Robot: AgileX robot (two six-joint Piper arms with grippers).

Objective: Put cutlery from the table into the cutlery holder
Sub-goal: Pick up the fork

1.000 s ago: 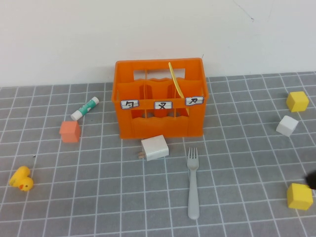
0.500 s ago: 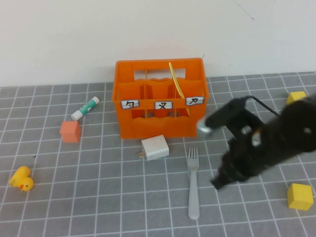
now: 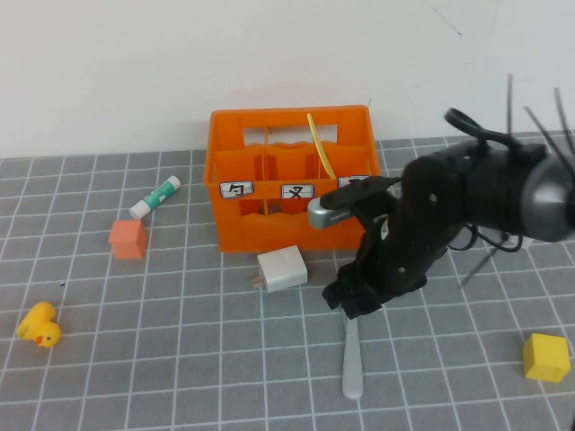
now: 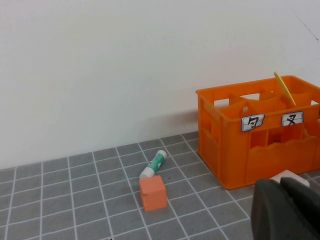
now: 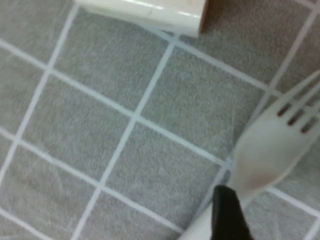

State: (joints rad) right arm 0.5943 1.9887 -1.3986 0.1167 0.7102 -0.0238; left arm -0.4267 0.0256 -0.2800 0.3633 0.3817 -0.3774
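Note:
The grey fork lies on the table in front of the orange cutlery holder; its head is hidden under my right gripper, which hangs low right over it. In the right wrist view a single black fingertip sits beside the fork's neck, the other one out of frame, so the jaws stand open around nothing. The pale yellow knife stands tilted in the holder's right compartment. My left gripper is shut and empty, high and to the left of the holder.
A white block lies just left of the fork's head. A glue stick, an orange-pink cube and a yellow duck sit on the left. A yellow cube is at the front right.
My right arm swept in from the right edge and came down over the fork's head. Fork, knife and holder have not moved.

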